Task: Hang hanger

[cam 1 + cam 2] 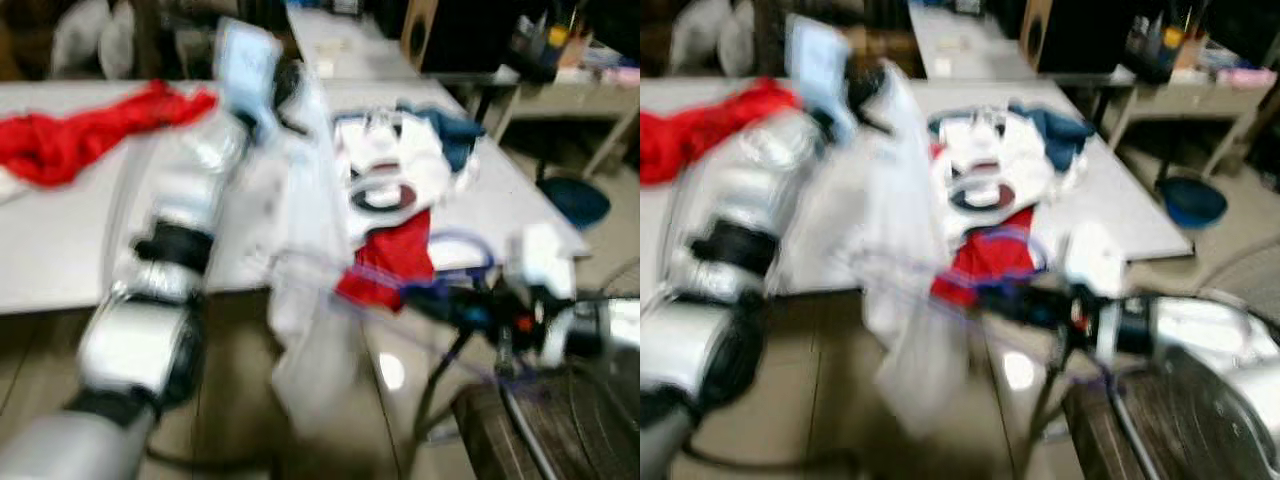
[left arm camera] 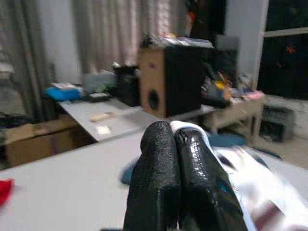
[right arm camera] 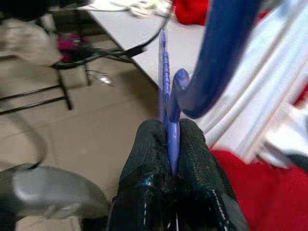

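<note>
Both eye views are blurred. A blue plastic hanger is pinched at its neck by my right gripper, which is shut on it; it shows low at the right, in front of the table's edge. My left arm reaches up over the table, and the left gripper is shut with a strip of white cloth caught between its fingers. A white garment hangs from that gripper down past the table edge, between the two grippers.
On the grey table lie a red cloth at the left and a heap of white, blue and red clothes at the right. A blue basin and a dark rack stand on the floor at the right.
</note>
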Available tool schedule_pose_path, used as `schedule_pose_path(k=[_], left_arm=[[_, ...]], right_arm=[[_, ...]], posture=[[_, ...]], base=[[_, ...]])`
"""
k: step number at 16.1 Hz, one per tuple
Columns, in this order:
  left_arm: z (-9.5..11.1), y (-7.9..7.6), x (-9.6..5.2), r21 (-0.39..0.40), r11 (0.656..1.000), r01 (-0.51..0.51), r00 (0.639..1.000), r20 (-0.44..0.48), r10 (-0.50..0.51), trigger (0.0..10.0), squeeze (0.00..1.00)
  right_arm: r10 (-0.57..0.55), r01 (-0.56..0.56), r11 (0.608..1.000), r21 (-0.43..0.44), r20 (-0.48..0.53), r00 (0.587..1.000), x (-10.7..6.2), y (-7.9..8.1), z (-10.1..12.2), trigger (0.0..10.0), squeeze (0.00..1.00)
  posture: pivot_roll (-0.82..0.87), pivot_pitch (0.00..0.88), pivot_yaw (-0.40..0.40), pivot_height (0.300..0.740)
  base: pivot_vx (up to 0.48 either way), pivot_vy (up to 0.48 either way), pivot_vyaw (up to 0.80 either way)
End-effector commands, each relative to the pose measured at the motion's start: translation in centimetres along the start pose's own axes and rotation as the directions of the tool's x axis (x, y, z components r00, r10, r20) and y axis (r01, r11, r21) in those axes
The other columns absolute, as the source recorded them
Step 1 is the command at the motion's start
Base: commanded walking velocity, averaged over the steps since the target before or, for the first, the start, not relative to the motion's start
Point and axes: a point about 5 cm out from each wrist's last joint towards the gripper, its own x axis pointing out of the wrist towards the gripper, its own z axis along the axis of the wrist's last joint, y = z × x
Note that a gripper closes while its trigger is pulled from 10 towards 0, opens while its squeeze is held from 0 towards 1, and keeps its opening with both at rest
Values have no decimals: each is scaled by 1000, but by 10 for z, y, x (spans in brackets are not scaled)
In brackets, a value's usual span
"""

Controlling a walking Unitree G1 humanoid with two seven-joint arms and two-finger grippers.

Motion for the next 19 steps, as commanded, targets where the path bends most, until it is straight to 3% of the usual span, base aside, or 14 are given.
schedule_pose_path(k=[1,2,4,5,7,9,10,11,13,14,15,16,17,19], left_arm=[[42,-19,16,6,996,92,988,125,-92,10000,0],[68,-20,19,-10,992,126,973,196,-121,10000,0],[88,-21,20,-25,988,150,958,252,-139,10000,0],[88,-21,20,-25,988,150,958,252,-139,10000,0],[137,-20,15,-26,974,226,903,382,-199,10000,0],[151,-19,11,-4,968,251,880,417,-227,10000,0],[155,-18,9,9,966,257,874,425,-237,10000,0],[156,-15,7,10,967,255,875,424,-235,10000,0],[154,-5,4,10,975,220,887,415,-204,10000,0],[154,5,1,12,983,181,896,410,-170,10000,0],[154,11,0,12,988,155,900,411,-146,10000,0],[155,27,-5,16,996,87,909,408,-86,10000,0],[154,45,-11,21,1000,7,916,400,-15,10000,0],[149,67,-19,26,994,-105,923,375,88,10000,0]], right_arm=[[3,-5,1000,-30,-42,999,7,-11,0,10000,0],[22,-25,999,-47,-71,997,20,-19,-3,10000,0],[36,-43,997,-64,-97,995,31,-23,-7,10000,0],[36,-43,997,-64,-97,995,31,-23,-7,10000,0],[-19,4,993,-122,-117,993,60,-50,-12,10000,0],[-151,125,968,-217,-107,983,66,-82,1,10000,0],[-276,241,930,-279,-95,956,64,-109,15,10000,0],[-387,331,865,-377,-83,918,57,-132,31,10000,0],[-582,504,677,-536,29,813,31,-169,80,10000,0],[-660,606,536,-588,155,735,13,-183,119,10000,0],[-679,650,467,-599,228,698,4,-186,138,10000,0],[-672,717,370,-591,363,645,-11,-186,172,10000,0],[-644,746,312,-588,447,621,-20,-184,195,10000,0],[-600,746,298,-596,491,632,-24,-179,209,10000,0]], posture=[[7,0,-24,740],[13,0,-25,740],[21,0,-30,740],[21,0,-30,740],[43,0,-42,740],[53,0,-46,740],[56,0,-46,740],[56,0,-45,740],[56,0,-47,740],[56,0,-49,740],[57,0,-50,740],[58,0,-52,740],[58,0,-53,740],[56,0,-52,740]], base=[[386,0,0],[386,0,0],[386,0,0],[386,0,0],[388,0,0],[384,0,0],[382,0,0],[379,0,0],[382,0,0],[382,0,0],[379,0,0],[379,0,0],[382,0,0],[377,0,0]])
